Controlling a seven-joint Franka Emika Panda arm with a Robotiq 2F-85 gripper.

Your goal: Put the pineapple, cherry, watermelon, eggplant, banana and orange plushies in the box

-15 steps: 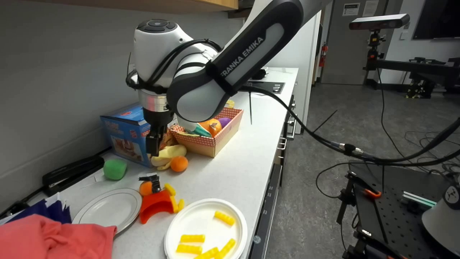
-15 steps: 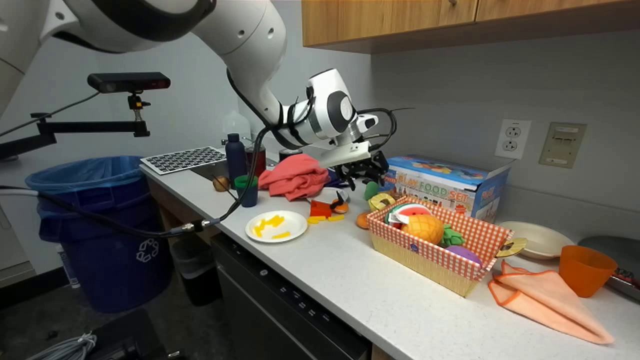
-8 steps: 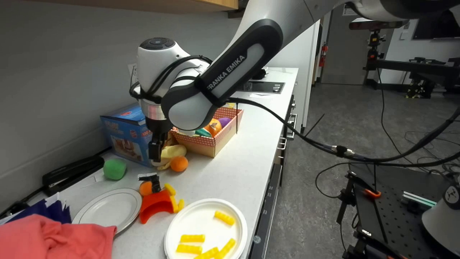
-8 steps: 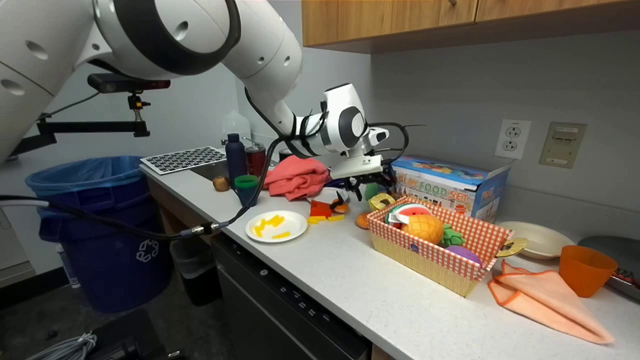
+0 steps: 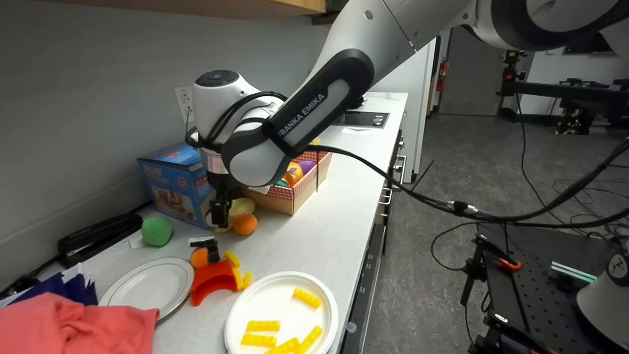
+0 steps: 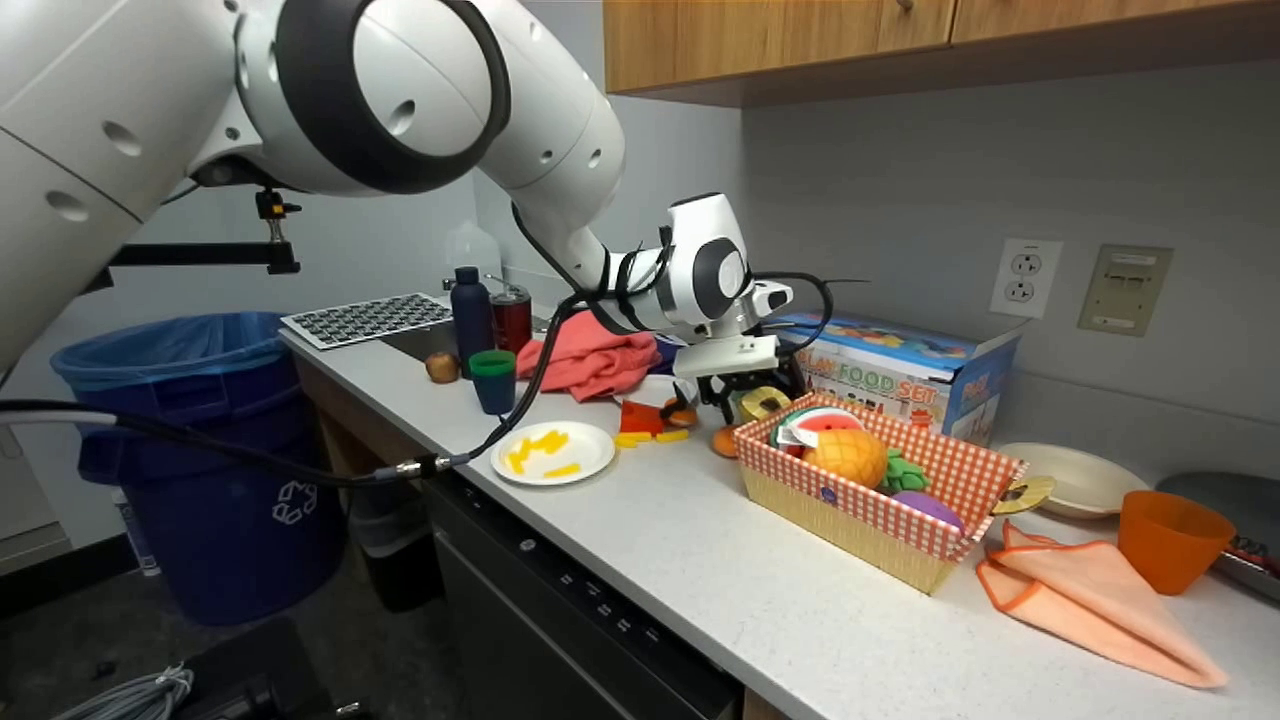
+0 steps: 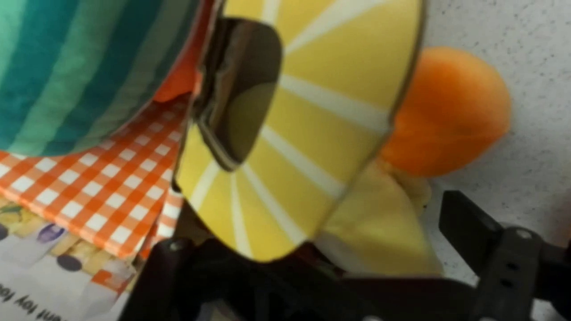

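— Lowered since the earlier frame: the claw [image 7: 316,225], now above the counter [image 6: 700,540] at the near end of the box [image 5: 304,191] in an exterior view; nothing else on the counter appears shifted. Does the claw hold anything?

— Nothing; in the wrist view its fingers [image 7: 468,232] stand wide apart, the box's yellow handle [image 7: 330,147] and the banana [image 7: 379,232] showing between them, neither gripped.

— Where are the task's pieces?

— Watermelon [image 6: 825,418], pineapple [image 6: 846,460] and eggplant [image 6: 928,508] lie inside the box; the banana is outside, partly hidden behind the handle; the orange [image 7: 455,111] is on the counter, right of the banana in the wrist view, touching it or just beside; the cherry cannot be made out.

— How might the banana, presumably next, handle?

— Being plush, it should be light, soft and neither slippery nor fragile; its cloth will probably squash; take it low across the thick body, since the thin tip near the orange would likely fold; the overhanging handle could snag or bend under a finger; the orange should be grasped across its widest part, as it may roll.
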